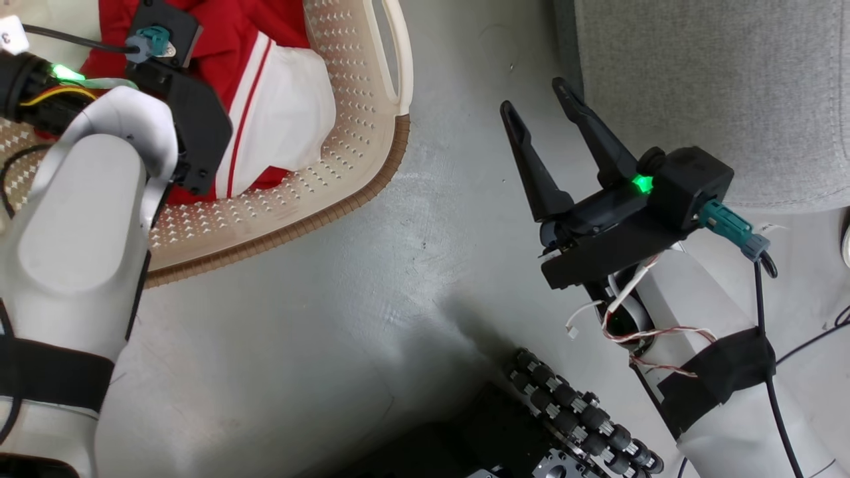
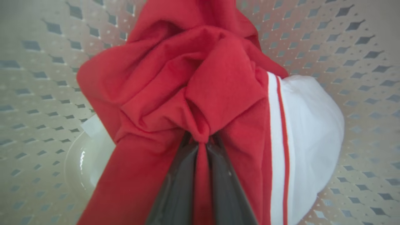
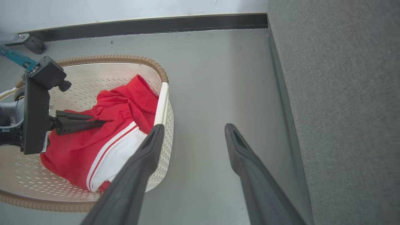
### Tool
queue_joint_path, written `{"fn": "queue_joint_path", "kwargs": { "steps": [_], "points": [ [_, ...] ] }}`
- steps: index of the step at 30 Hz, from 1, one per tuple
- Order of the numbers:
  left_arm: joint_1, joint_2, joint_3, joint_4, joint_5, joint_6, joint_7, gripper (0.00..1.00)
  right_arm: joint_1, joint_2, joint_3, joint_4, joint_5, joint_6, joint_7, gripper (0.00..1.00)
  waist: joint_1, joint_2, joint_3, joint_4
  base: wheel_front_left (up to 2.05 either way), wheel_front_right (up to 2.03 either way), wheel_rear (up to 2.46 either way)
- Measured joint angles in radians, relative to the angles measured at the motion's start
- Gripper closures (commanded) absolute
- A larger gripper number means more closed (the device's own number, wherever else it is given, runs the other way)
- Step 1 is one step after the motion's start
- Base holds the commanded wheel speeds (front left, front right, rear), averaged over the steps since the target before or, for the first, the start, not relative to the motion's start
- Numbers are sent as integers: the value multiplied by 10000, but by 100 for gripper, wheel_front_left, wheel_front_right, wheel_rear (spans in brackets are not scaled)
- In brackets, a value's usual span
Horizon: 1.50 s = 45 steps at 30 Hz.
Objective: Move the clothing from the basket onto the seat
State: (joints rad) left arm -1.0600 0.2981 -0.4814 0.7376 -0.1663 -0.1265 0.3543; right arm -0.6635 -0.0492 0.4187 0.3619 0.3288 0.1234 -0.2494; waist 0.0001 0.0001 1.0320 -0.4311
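The clothing (image 1: 279, 99) is a red and white bundle lying in the cream perforated basket (image 1: 319, 219) at the upper left. In the left wrist view my left gripper (image 2: 201, 142) is shut on a gathered fold of the red clothing (image 2: 193, 87), with the basket wall (image 2: 359, 47) behind. The right wrist view shows the left gripper (image 3: 104, 122) reaching into the clothing (image 3: 118, 125) inside the basket (image 3: 109, 58). My right gripper (image 1: 534, 95) hangs open over the floor beside the grey seat (image 1: 717, 86), nothing between its fingers. The right gripper (image 3: 194, 128) stands between basket and seat (image 3: 343, 93).
Grey floor (image 1: 398, 265) separates the basket from the seat. My wheeled base (image 1: 578, 411) shows at the bottom. A dark skirting board (image 3: 150, 25) runs along the wall behind the basket, with a black caster (image 3: 34, 45) near it. Cables (image 1: 817, 332) lie at the right.
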Motion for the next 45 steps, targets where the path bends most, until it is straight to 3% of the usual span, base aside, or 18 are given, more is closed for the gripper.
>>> {"fn": "queue_joint_path", "kwargs": {
  "steps": [14,29,45],
  "points": [
    [1256,-1080,717,-31,-1116,203,-1990,100,58,-109,-1057,673,-322,0,0,0,-2,-1,-1089,515,0,0,0],
    [2974,-1824,1452,-282,-2462,115,-4080,100,927,-917,-1854,932,-671,0,0,0,-3,-1,-2923,2076,0,0,0],
    [4552,-2086,1070,-692,-2930,29,-5200,100,2443,-1384,-2280,1024,-757,0,0,0,-3,-2,-5429,3702,0,0,0]
  ]
}}
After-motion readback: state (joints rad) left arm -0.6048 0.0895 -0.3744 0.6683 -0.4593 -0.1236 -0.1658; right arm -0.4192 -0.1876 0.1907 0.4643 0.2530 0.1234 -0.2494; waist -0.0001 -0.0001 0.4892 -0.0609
